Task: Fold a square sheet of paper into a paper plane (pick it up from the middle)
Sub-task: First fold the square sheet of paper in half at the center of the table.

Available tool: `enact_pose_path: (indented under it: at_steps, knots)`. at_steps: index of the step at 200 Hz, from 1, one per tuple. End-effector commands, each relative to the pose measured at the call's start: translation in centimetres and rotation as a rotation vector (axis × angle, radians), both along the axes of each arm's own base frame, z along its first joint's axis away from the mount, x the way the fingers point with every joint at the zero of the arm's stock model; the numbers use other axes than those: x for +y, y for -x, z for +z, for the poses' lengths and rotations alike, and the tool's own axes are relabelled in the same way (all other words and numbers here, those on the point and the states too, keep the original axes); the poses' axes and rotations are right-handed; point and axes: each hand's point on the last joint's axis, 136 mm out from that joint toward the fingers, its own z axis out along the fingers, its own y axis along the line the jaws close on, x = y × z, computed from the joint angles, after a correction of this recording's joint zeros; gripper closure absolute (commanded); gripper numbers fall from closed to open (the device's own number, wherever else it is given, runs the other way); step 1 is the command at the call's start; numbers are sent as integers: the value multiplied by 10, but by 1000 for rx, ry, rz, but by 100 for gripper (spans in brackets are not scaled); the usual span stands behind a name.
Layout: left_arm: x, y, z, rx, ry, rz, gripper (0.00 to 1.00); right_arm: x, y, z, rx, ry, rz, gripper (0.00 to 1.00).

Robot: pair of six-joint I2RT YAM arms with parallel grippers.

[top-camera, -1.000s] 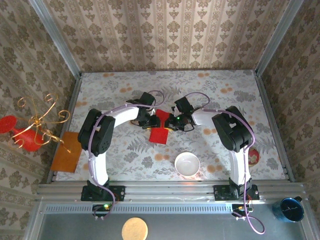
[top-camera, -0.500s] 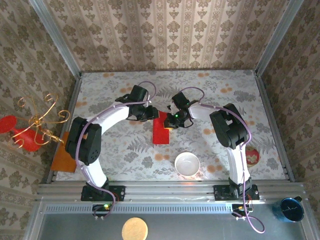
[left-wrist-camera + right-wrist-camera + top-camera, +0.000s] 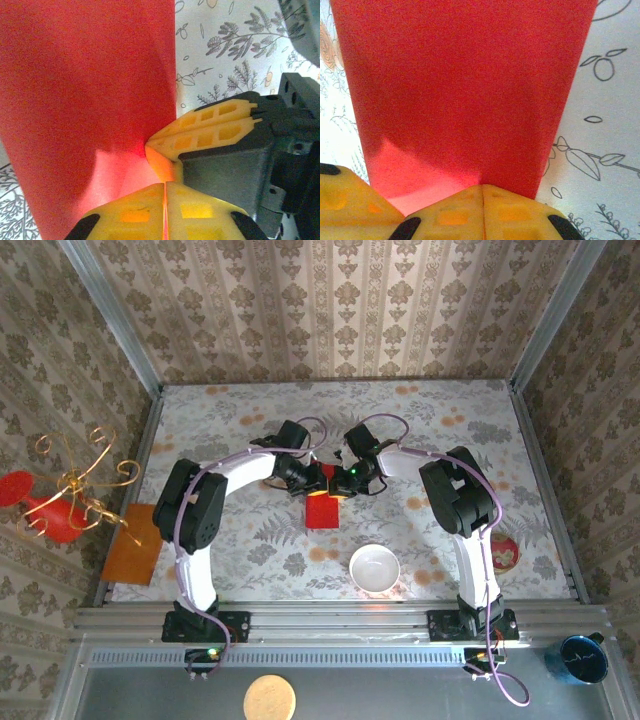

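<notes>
- The red sheet of paper (image 3: 322,511) is above the middle of the table (image 3: 430,420), beyond the white bowl (image 3: 374,567) and well apart from it.
- The left hand (image 3: 315,480) is pinched shut on the sheet. In the left wrist view its yellow fingers meet with only paper between them.
- The right hand (image 3: 343,481) is also clamped on the sheet, just beside the left hand, near the middle of the sheet.
- The rest of the sheet runs from the two hands both toward the bowl and away from it. Whether its far edge rests on the table or hangs clear cannot be told.
- Handling, as a judgement: the sheet looks thin, light and limp. It bows softly near the left hand, so it is unlikely to hold a shape without a pressed crease.
- The surface is matte, so slipping seems unlikely. Tearing and stray wrinkles are the main risks.
- Suggested grip: flat fingertips at an edge or along the intended fold line, with gentle, even tension between the hands.
</notes>
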Motion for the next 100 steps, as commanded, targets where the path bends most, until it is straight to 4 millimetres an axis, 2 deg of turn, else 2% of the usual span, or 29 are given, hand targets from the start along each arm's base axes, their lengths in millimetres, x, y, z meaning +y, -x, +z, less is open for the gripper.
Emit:
enact_pose_path:
  at_steps: [1, 33, 60, 100]
  knots:
    - [1, 5, -5, 28, -17, -25, 91, -38, 42, -60, 192, 199, -8, 91]
    - [8, 5, -18, 41, -49, -33, 93, -38, 42, -63, 196, 203, -10, 92]
    - [17, 6, -29, 56, -63, -35, 93, -44, 50, -67, 234, 231, -11, 92]
    - [48, 13, -50, 73, -70, -50, 94, -53, 59, -74, 269, 282, -10, 92]
